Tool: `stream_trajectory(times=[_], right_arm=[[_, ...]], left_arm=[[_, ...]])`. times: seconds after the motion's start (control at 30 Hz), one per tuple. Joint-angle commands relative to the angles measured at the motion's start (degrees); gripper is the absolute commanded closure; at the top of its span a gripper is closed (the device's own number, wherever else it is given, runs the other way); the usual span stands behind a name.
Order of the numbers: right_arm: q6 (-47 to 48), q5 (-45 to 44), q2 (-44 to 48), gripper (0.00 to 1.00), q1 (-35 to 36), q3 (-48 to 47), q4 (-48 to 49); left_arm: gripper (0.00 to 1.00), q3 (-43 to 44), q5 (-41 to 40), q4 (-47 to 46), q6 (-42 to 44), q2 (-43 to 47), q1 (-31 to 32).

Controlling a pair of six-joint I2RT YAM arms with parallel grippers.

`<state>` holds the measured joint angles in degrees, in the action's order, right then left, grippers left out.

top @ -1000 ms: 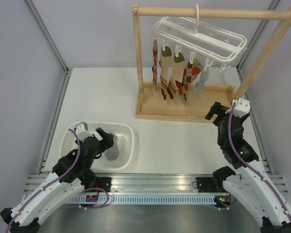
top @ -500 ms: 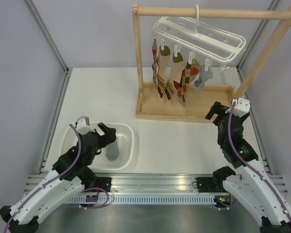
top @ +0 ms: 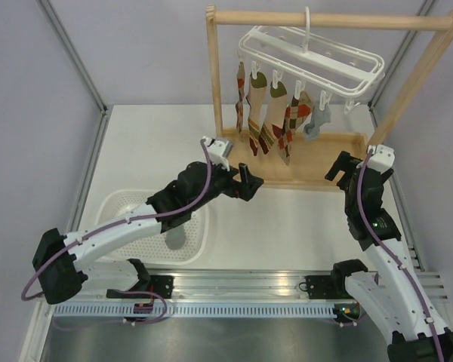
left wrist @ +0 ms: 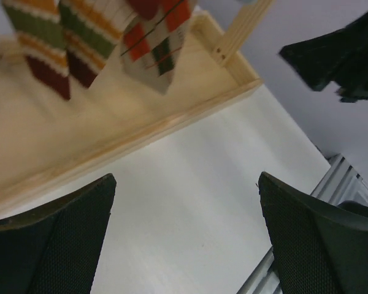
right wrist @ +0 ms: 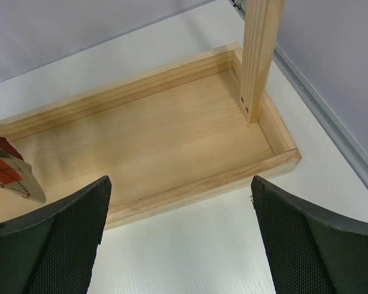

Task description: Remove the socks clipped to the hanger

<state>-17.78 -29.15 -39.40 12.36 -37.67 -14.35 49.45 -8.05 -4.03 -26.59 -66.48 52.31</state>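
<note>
The left claw (top: 248,183) is released, jaws wide and empty. It reaches out well above the table (top: 151,143), right at the near edge of the tray (top: 294,183) at the foot of the wooden rack (top: 325,19). The socks (top: 275,121) hang just ahead of and above this claw, clipped in a row to the white hanger (top: 309,56), which hooks over the rack's top rail. In the left wrist view their striped and checked toes dangle over the tray beyond the spread fingers (left wrist: 61,239). A white basket (top: 121,207) sits well behind the left claw, near its arm's base. The right claw (top: 340,166) is also released and holds nothing. It is near the tray's right corner, with the socks up and to its left.
</note>
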Motion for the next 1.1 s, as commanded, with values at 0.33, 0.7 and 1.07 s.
stream_trajectory(times=[0.33, 0.7, 1.07], right_arm=[[-1.6, 17.5, -6.0, 0.02, -11.9, -4.4, 3.8], [-2.0, 28.2, -6.7, 0.02, -22.5, -3.5, 6.0], [-4.3, 38.4, -8.2, 0.02, -30.2, -1.5, 10.0]], left_arm=[[0.0, 31.6, 5.9, -15.1, 18.5, -26.0, 8.2], [0.01, 43.7, 3.1, -15.1, 20.8, -39.0, 8.4], [0.02, 47.9, -6.5, -19.2, 23.0, -46.4, 8.5]])
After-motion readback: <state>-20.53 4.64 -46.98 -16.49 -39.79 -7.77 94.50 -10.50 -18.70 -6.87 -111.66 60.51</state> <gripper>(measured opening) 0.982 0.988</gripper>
